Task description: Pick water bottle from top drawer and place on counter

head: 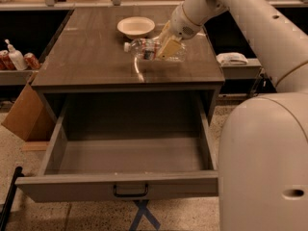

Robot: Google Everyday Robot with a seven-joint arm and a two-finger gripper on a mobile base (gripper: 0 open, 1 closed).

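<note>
The water bottle [143, 49] is clear with a white cap pointing left, and it lies on its side over the middle of the counter [96, 57]. My gripper [164, 48] is opening at the bottle's right half, reaching in from the upper right. I cannot tell whether the bottle touches the counter top. The top drawer [130, 153] is pulled fully out below the counter, and its inside is bare. Its dark handle [130, 191] shows on the front panel.
A cream bowl [136, 27] stands on the counter just behind the bottle. A white pump bottle [16, 57] and red cans [32, 60] sit on the left side shelf. A cardboard box [24, 117] leans at the lower left. The robot's white body [264, 162] fills the lower right.
</note>
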